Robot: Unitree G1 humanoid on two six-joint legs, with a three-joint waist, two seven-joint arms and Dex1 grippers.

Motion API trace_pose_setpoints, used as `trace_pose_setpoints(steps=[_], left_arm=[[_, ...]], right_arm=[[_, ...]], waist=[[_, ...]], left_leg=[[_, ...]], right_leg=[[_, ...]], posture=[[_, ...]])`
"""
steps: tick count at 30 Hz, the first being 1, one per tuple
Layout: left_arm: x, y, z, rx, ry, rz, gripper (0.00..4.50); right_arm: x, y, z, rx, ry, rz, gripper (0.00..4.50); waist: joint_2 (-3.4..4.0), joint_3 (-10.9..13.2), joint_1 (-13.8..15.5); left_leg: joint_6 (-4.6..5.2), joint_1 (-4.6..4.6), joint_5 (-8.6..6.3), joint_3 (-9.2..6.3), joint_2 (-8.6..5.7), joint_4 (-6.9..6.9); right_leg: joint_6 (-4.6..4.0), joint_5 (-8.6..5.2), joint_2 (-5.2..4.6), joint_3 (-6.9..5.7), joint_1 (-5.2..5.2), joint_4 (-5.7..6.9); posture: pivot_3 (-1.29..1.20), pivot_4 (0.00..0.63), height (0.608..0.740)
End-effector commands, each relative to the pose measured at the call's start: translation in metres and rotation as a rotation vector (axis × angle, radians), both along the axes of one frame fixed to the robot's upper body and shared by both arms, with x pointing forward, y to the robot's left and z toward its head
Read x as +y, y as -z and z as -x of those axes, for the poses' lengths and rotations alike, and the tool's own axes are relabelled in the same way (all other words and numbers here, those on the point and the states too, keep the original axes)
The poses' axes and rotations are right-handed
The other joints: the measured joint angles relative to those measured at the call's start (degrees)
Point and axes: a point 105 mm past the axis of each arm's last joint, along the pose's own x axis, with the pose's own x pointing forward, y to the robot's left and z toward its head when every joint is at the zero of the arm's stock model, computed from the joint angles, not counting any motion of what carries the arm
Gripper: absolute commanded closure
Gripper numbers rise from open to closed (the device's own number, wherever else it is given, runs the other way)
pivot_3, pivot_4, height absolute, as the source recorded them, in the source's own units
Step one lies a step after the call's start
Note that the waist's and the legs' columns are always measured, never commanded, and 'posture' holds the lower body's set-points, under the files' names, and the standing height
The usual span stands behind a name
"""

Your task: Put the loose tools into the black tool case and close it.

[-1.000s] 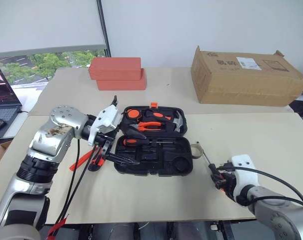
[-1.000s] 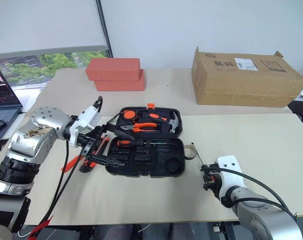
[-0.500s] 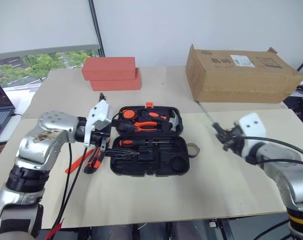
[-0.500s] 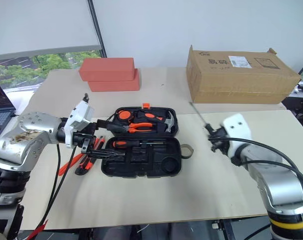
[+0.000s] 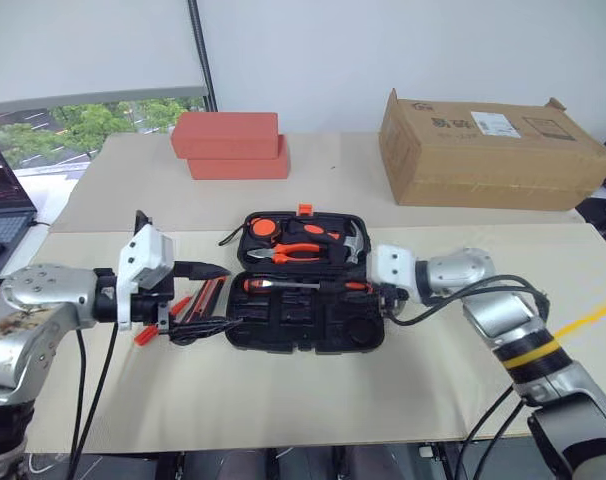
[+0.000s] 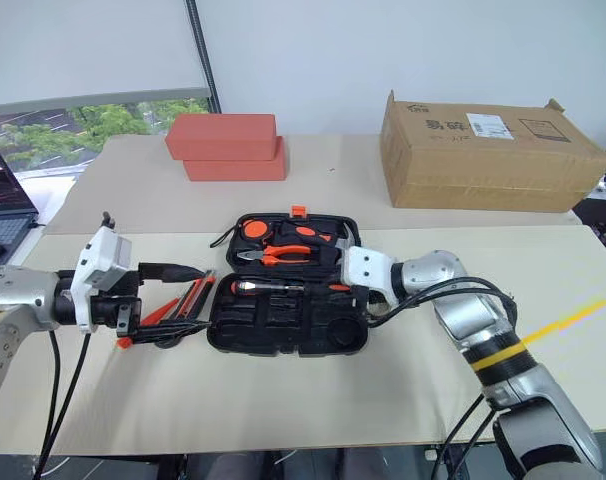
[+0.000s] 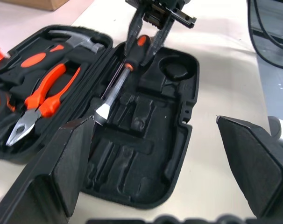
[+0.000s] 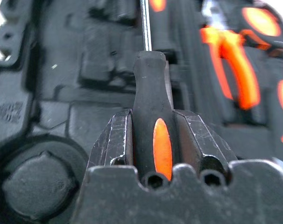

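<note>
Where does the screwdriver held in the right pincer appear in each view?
Left eye view: screwdriver lying along the case's upper near slot, handle at the right pincer.
Right eye view: same slot, left of the pincer.
Left wrist view: upper middle, handle between the right pincer's fingers.
Right wrist view: centre, handle clamped, shaft running away.
Shared landmark: orange-handled pliers.
</note>
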Motion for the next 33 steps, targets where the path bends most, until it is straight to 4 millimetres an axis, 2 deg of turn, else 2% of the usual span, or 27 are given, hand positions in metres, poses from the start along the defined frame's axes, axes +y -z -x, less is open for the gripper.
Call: trace_pose_setpoints(steps=[1,4,6,7,12,14,16,20,22,24,26,33], left_arm=[[0.003,-0.010,0.007,-0.054,-0.025,-0.011,0.00],[0.004,-0.010,0.011,-0.057,-0.044,-0.011,0.00],[0.004,-0.010,0.011,-0.059,-0.051,-0.010,0.00],[0.004,-0.010,0.011,-0.060,-0.054,-0.010,0.00],[0.007,-0.007,0.008,-0.061,-0.075,-0.033,0.00],[0.007,-0.006,0.006,-0.060,-0.080,-0.033,0.00],[0.006,-0.006,0.003,-0.065,-0.087,-0.030,0.00],[0.003,-0.005,-0.003,-0.093,-0.089,-0.041,0.00],[0.001,-0.005,-0.005,-0.100,-0.082,-0.047,0.00],[-0.001,-0.006,-0.004,-0.103,-0.065,-0.044,0.00],[-0.002,-0.006,-0.004,-0.102,-0.049,-0.044,0.00],[-0.002,-0.008,-0.004,-0.096,-0.041,-0.045,0.00]], right_arm=[[0.003,-0.010,-0.008,-0.066,-0.076,0.028,3.53],[0.005,-0.011,-0.015,-0.069,-0.093,0.033,3.53],[0.006,-0.010,-0.017,-0.053,-0.101,0.038,2.53],[0.007,-0.010,-0.017,-0.047,-0.105,0.040,2.33],[0.004,-0.013,-0.016,-0.035,-0.113,0.041,0.57],[0.002,-0.018,-0.015,-0.025,-0.102,0.022,0.05],[0.004,-0.026,-0.014,0.002,-0.085,-0.031,0.05],[0.021,-0.056,-0.008,0.097,-0.050,-0.286,0.05],[0.028,-0.064,-0.006,0.131,-0.043,-0.393,0.05],[0.034,-0.068,-0.004,0.140,-0.042,-0.484,0.56],[0.037,-0.061,-0.001,0.172,-0.048,-0.519,1.11],[0.035,-0.023,-0.004,0.208,-0.010,-0.430,3.54]], waist=[[0.00,0.0,-0.1],[0.01,0.0,-0.2],[0.01,0.0,-0.2],[0.01,0.0,-0.2],[0.02,0.0,-0.2],[0.02,0.0,-0.1],[0.03,0.0,-0.1],[0.03,0.0,-0.1],[0.03,0.0,-0.3],[0.03,0.0,-0.3],[0.04,0.0,-0.2],[0.04,0.0,-0.1]], left_leg=[[0.00,0.00,0.00,0.00,0.00,0.01],[-0.02,0.03,0.01,0.02,0.01,0.00],[-0.06,0.05,0.03,0.02,0.03,0.00],[-0.09,0.05,0.05,0.01,0.03,-0.01],[-0.10,0.06,0.05,0.02,0.02,0.00],[-0.10,0.07,0.05,0.01,0.03,-0.01],[-0.11,0.07,0.05,0.01,0.02,-0.01],[-0.11,0.06,0.05,0.00,0.03,0.00],[-0.13,0.07,0.05,0.00,0.05,-0.01],[-0.16,0.09,0.05,0.00,0.07,-0.03],[-0.18,0.09,0.05,-0.01,0.08,-0.03],[-0.15,0.06,0.03,0.00,0.02,-0.03]], right_leg=[[-0.03,0.02,-0.01,0.00,0.01,0.00],[-0.04,0.02,0.00,0.01,0.01,0.01],[-0.06,0.02,0.01,0.01,0.02,0.03],[-0.07,0.02,0.01,0.00,0.02,0.03],[-0.08,0.02,-0.01,0.00,0.03,0.06],[-0.09,0.02,-0.01,-0.01,0.04,0.05],[-0.09,0.02,-0.01,-0.01,0.04,0.06],[-0.11,0.03,-0.02,-0.01,0.04,0.08],[-0.13,0.04,0.00,-0.01,0.03,0.08],[-0.14,0.05,0.01,-0.02,0.04,0.10],[-0.16,0.05,0.02,-0.04,0.03,0.10],[-0.16,0.05,-0.01,-0.06,0.03,0.09]], posture=[[0.00,0.150,0.711],[0.00,0.150,0.711],[0.00,0.150,0.711],[0.00,0.150,0.711],[0.00,0.150,0.711],[0.00,0.150,0.711],[0.00,0.150,0.711],[0.00,0.150,0.711],[0.00,0.150,0.711],[0.00,0.150,0.711],[0.00,0.150,0.711],[0.00,0.150,0.711]])
